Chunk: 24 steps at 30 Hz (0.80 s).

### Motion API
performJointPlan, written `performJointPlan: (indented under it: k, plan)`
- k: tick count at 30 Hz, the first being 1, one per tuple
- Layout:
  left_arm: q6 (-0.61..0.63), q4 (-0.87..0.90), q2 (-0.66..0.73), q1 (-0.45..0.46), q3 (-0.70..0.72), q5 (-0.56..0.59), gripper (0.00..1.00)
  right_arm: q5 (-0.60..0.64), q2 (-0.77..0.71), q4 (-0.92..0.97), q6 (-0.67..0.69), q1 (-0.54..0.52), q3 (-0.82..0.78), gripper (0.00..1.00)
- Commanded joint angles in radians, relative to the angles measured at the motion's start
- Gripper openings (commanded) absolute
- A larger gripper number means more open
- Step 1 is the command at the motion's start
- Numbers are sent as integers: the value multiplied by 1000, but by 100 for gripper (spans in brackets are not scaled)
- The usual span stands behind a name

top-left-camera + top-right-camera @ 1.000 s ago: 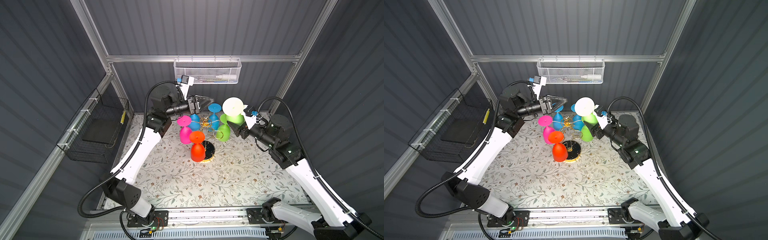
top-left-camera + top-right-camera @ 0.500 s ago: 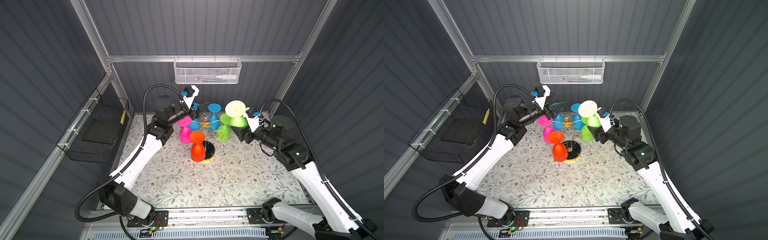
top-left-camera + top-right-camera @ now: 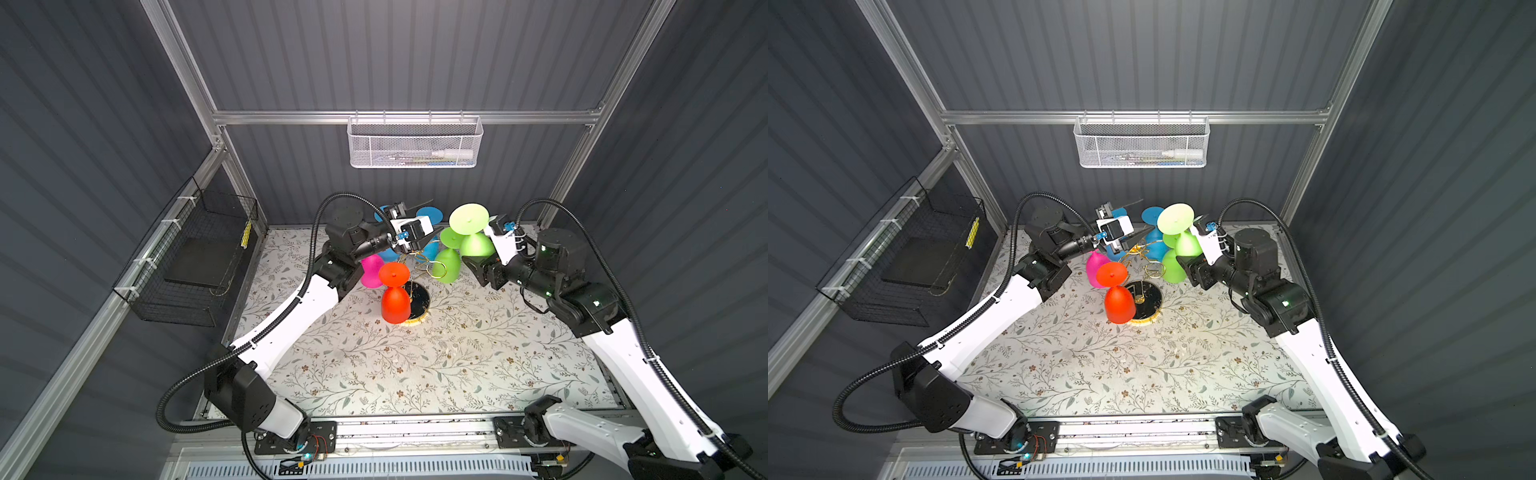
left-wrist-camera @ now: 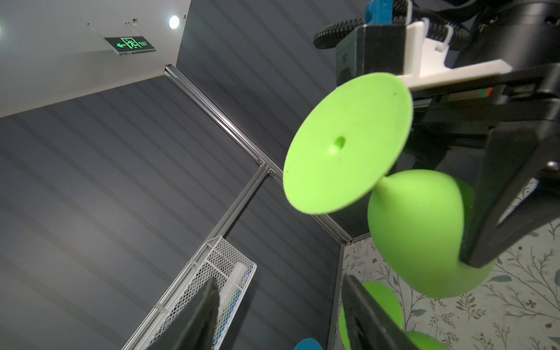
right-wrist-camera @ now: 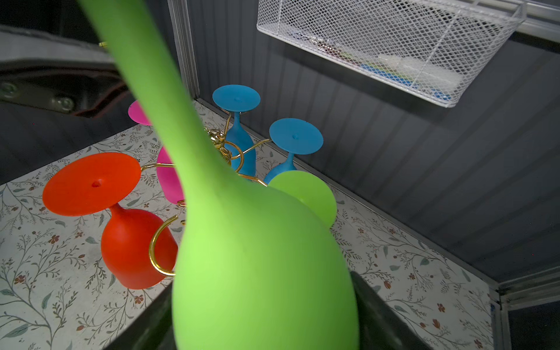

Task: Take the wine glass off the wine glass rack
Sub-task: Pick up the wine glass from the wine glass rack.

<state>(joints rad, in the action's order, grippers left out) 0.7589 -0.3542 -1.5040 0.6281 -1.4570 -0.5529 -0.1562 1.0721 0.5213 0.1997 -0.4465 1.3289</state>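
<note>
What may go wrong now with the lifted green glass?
The held green glass is close to the second green glass on the rack; swinging could knock it off.
The right gripper pinches its rounded bowl; it might slip.
The open left gripper may bump the blue glasses.

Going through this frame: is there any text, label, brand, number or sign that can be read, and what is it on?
No words can be read in any view.
Green hanging exit sign: a left arrow and a running-figure symbol; the characters beside them are too blurred to read.
Marker in the white mesh basket: print too small to read.
Yellow strip on the black wire basket: markings too small to read.
</note>
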Motion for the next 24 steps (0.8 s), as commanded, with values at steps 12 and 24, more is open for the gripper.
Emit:
performJointPlan:
  k: [12,24]
  plan:
    - [162,50,-39,36,-61,-49,63,9,21,53,-22,-35,47,53]
    - [188,5,-47,38,-78,-75,55,1,38,77,-28,-42,67,52]
